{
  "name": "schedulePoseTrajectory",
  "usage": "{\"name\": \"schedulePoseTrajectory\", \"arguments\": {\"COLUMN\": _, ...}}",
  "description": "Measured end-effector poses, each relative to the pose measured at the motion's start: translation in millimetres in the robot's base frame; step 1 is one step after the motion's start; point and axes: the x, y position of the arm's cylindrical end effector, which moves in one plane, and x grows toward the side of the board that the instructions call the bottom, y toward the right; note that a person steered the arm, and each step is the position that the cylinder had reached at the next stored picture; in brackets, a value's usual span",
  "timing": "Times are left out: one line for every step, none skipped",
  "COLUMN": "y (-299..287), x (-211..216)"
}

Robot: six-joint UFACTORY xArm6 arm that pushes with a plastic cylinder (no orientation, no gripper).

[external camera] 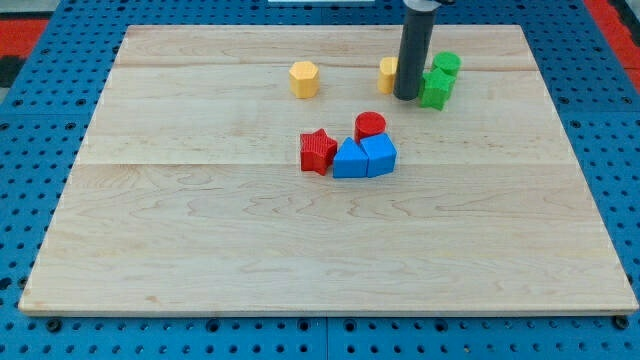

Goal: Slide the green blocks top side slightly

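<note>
The arm has no claw, only a rod gripping nothing; my tip rests on the bench. Touching its right is the green star, with the green cylinder behind the star. A yellow block peeks out left, behind the rod; a yellow hexagon lies farther left.

Second yellow block half-hidden behind rod

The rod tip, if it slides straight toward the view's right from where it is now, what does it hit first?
My tip sits just left of the green star block, so it would likely meet that first. The green cylinder lies slightly higher; depth is uncertain.
</note>
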Motion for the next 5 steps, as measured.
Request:
{"name": "schedulePoseTrajectory", "arguments": {"y": 11, "x": 19}}
{"name": "schedulePoseTrajectory", "arguments": {"y": 64, "x": 6}}
{"name": "schedulePoseTrajectory", "arguments": {"y": 99, "x": -30}}
{"name": "schedulePoseTrajectory", "arguments": {"y": 117, "x": -57}}
{"name": "schedulePoseTrajectory", "arguments": {"y": 146, "x": -2}}
